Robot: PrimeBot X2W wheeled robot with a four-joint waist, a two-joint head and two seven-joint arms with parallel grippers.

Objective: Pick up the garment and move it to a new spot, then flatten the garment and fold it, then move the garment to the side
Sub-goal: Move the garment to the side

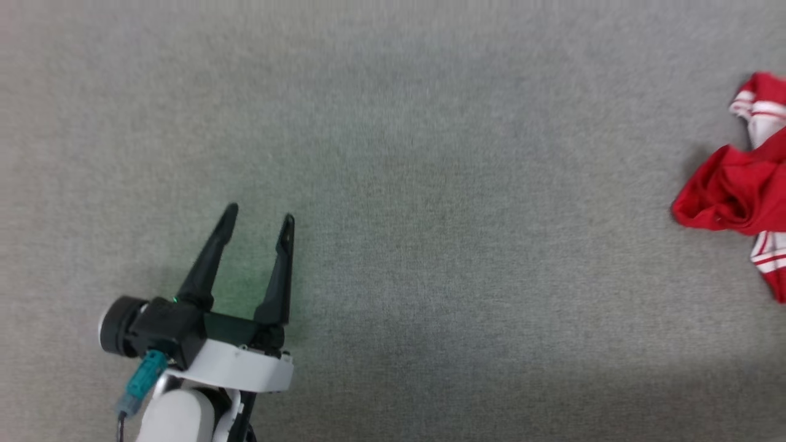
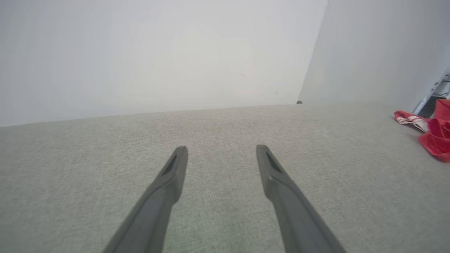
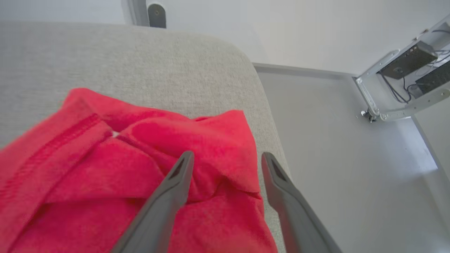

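The head view looks down on a flat grey woven-fabric surface. The left gripper sits at the lower left, its two long dark fingers spread wide with nothing between them. A soft red fabric garment with white-and-red striped bands lies bunched at the right border of that view, which cuts it off; it is well apart from the left gripper, with bare grey cloth between them.

The left wrist view adds the far edge of the surface, which meets a plain white wall. The left gripper stands open above open room, and the garment is far off to the right.

The right wrist view shows the rumpled red garment close up, with a stitched seam. It lies near a rounded corner of the surface, and its right side is close to the edge. The right gripper hangs over it with fingers parted wide, clamping nothing. Past the edge is pale grey floor. A white metal frame there carries dark boxes and cables.
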